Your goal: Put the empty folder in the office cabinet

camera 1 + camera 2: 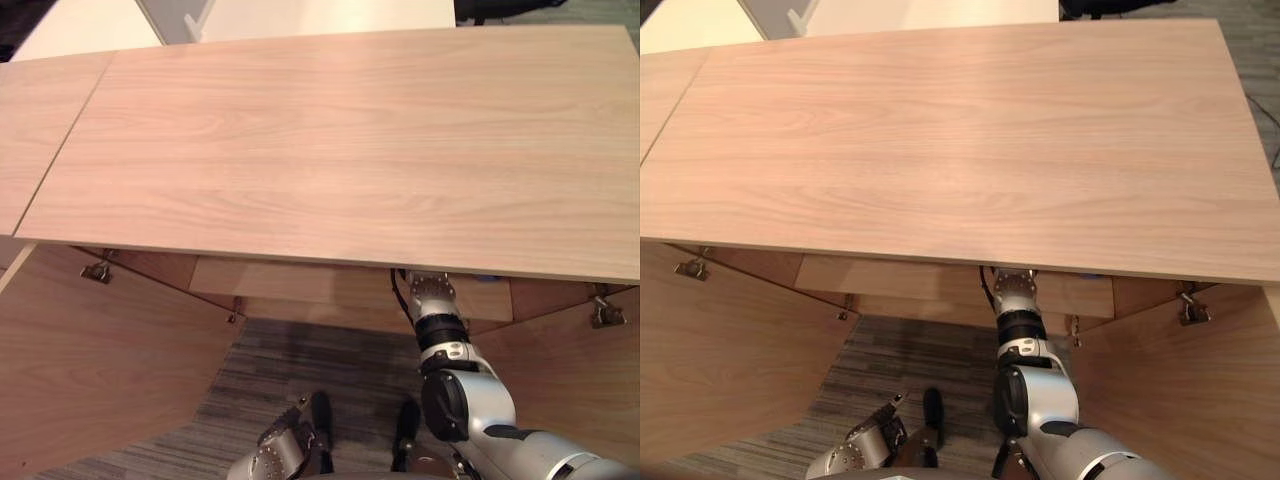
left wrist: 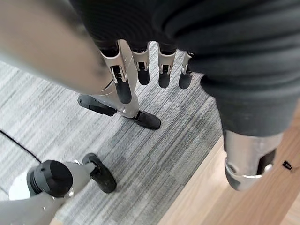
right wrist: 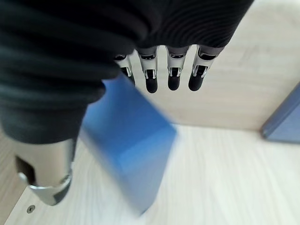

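**Folder going onto cabinet shelf**

R hand [image 3: 70,98] fingers [image 3: 151,79] hang straight, relaxed; thumb alongside the blue folder [image 3: 129,150], which stands tilted on the pale shelf [image 3: 225,173] just below the palm. Looks released or about to be, not pinched. Arm reaches under the cabinet top [image 1: 340,140] between open doors [image 1: 90,360], prob. to seat it deep. L hand [image 2: 140,65] idle, fingers straight, over the carpet [image 2: 56,108].
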`<state>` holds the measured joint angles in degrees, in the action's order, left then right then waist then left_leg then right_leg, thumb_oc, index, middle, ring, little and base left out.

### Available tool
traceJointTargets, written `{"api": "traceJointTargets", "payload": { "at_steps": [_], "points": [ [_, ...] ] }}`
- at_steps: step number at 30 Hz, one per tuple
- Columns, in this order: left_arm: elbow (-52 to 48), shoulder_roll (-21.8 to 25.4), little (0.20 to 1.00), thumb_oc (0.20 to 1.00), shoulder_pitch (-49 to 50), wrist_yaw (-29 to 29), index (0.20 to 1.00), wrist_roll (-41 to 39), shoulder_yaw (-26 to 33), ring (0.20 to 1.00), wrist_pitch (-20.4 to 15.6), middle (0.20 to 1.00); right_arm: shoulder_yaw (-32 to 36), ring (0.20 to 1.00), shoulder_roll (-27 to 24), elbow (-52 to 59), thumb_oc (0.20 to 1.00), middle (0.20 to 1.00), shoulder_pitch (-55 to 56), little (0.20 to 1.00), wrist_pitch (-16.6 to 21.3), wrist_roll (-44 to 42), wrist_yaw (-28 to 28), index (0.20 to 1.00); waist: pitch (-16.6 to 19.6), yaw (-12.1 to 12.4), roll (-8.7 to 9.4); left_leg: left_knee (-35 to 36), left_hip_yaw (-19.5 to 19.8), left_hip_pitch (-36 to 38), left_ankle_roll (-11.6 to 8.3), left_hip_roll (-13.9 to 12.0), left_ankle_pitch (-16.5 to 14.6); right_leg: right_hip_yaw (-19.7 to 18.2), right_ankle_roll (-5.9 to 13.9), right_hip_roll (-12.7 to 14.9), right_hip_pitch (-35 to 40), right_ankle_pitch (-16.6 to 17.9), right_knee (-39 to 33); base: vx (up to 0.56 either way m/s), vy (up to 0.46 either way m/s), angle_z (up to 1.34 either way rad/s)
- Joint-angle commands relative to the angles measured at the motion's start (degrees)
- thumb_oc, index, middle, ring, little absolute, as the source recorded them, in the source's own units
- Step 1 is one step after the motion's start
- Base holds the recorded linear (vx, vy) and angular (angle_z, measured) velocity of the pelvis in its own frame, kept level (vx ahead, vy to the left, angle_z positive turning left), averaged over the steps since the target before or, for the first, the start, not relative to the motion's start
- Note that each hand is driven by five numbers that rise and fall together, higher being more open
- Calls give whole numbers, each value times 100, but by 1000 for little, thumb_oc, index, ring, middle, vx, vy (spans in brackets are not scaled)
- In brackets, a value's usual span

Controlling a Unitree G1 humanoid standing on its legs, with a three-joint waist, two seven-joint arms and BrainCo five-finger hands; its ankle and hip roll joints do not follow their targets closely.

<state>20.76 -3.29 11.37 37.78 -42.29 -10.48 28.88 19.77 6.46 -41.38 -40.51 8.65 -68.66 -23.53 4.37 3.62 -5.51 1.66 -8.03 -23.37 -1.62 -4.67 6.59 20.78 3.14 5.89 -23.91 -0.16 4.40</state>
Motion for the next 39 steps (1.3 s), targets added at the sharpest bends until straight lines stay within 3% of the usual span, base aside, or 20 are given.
{"api": "traceJointTargets", "payload": {
  "at_steps": [1, 3, 6, 7, 11, 18, 30, 39],
  "points": [
    [399, 18, 1000, 1000, 268, 17, 1000, 11, 86, 1000, 109, 1000, 261, 1000, 2170, 83, 1000, 1000, 103, 1000, 65, -118, 156, 1000, 54, 2, 593, -301, 114, 698, -649, -119, -724, -159, -263, -176, 240, 254, -940, -4, -156, 5],
    [437, 22, 1000, 1000, 341, -39, 1000, 67, 76, 1000, 100, 1000, 259, 1000, 2130, 30, 1000, 1000, 138, 1000, 77, -79, 198, 1000, 115, -19, 642, -676, 210, 850, -585, 16, -1135, -226, -254, -187, 293, 201, -940, -2, -71, 10],
    [482, 15, 1000, 1000, 400, -85, 1000, 92, 76, 1000, 111, 1000, 271, 1000, 2120, -39, 1000, 1000, 249, 1000, 38, -51, 278, 1000, 175, -75, 595, -624, 175, 996, -493, 150, -1262, -274, -252, -233, 337, 178, -940, 47, 17, 13],
    [580, -12, 1000, 1000, 547, -135, 1000, 156, 74, 1000, 178, 1000, 287, 1000, 2150, -65, 1000, 1000, 460, 1000, -22, -84, 320, 1000, 291, -129, 460, -196, 66, 1228, -393, 146, -1082, -298, -227, -287, 550, 99, -940, 141, 71, 5],
    [596, -14, 1000, 1000, 743, -147, 1000, 221, 102, 1000, 214, 1000, 231, 1000, 2154, -51, 1000, 1000, 723, 1000, -91, -123, 345, 1000, 339, -133, 333, 334, 23, 1591, -357, 135, -859, -296, -168, -323, 871, 0, -940, 114, 69, 5],
    [717, 55, 1000, 1000, 1077, -156, 1000, 319, 213, 1000, 257, 1000, 202, 1000, 2243, -83, 1000, 1000, 1079, 1000, -155, -211, 328, 1000, 395, -94, 194, 334, -18, 1973, -198, 177, -980, -357, -67, -304, 1223, 9, -940, 51, 82, 2],
    [684, 177, 1000, 1000, 1287, -211, 1000, 472, 291, 1000, 392, 1000, 135, 1000, 2216, -156, 1000, 1000, 1275, 1000, -168, -105, 80, 1000, 526, 40, 234, 334, -73, 2191, 10, 340, -1101, -450, 74, -183, 1256, 147, -940, -17, 74, -6],
    [651, 318, 1000, 1000, 1399, -339, 1000, 647, 404, 1000, 509, 1000, -57, 1000, 2151, -67, 1000, 1000, 1470, 1000, -171, 14, 100, 1000, 593, 133, 252, 334, -141, 2398, 54, 333, -1193, -482, 119, -199, 1371, 105, -940, 4, 13, -8]
  ]
}}
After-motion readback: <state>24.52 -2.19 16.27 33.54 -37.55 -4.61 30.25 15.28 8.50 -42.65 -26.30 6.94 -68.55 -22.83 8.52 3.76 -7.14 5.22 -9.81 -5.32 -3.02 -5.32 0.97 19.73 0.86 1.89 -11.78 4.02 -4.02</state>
